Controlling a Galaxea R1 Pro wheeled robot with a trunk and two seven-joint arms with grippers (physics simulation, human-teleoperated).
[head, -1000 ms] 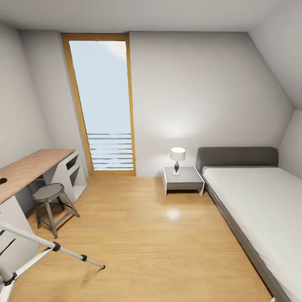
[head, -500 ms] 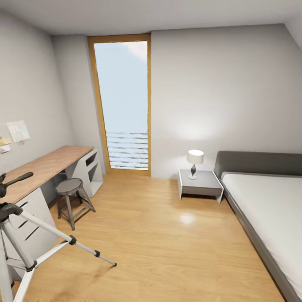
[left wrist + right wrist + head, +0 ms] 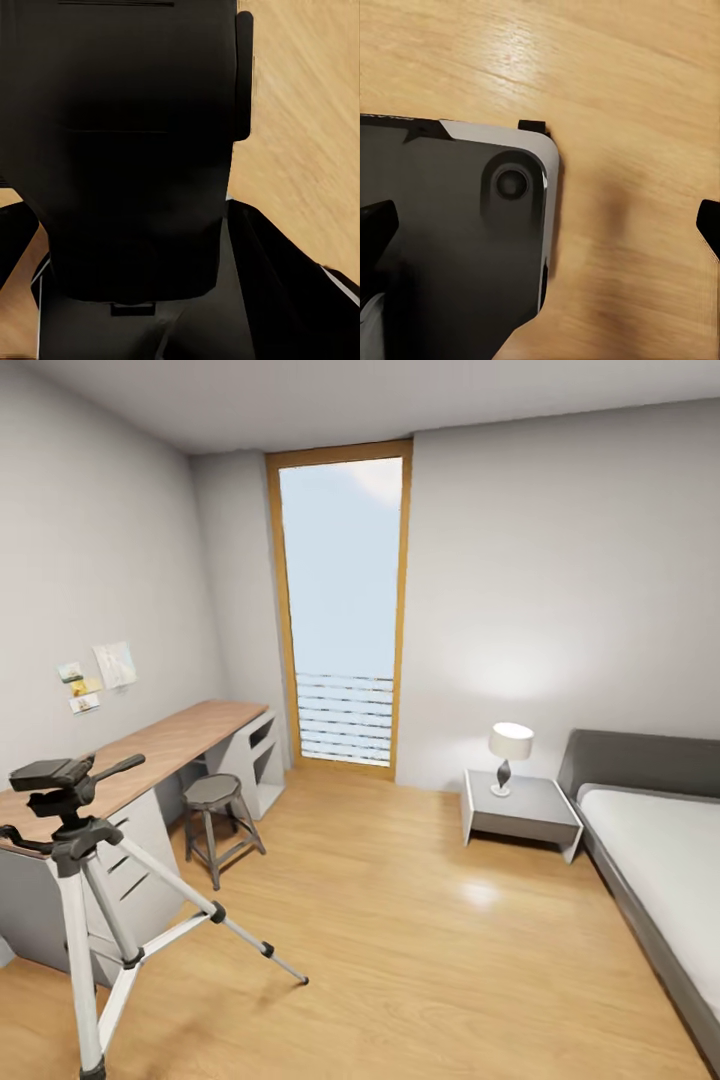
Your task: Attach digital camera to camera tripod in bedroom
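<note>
The camera tripod (image 3: 73,857) stands on the bedroom's light wood floor (image 3: 400,940) at the near left of the head view, right in front of the desk. Its silver legs are spread and its dark grey head (image 3: 52,774) is bare on top, with the black pan handle (image 3: 115,766) pointing right. The digital camera is in my left gripper. In the right wrist view my right gripper (image 3: 540,225) has its dark fingertips (image 3: 376,225) far apart above the robot's black base and the floor. The left wrist view has the black digital camera over the robot's base and the floor, and I cannot make out the fingers there.
A wood-topped desk (image 3: 175,742) runs along the left wall, with a grey stool (image 3: 214,793) beside it. A tall window (image 3: 342,610) is at the back. A grey nightstand (image 3: 525,807) with a lamp (image 3: 510,744) and the grey bed (image 3: 665,850) are at the right.
The head view has swung to the left, so the room has slid right in the picture and the whole tripod with its head has come into view.
</note>
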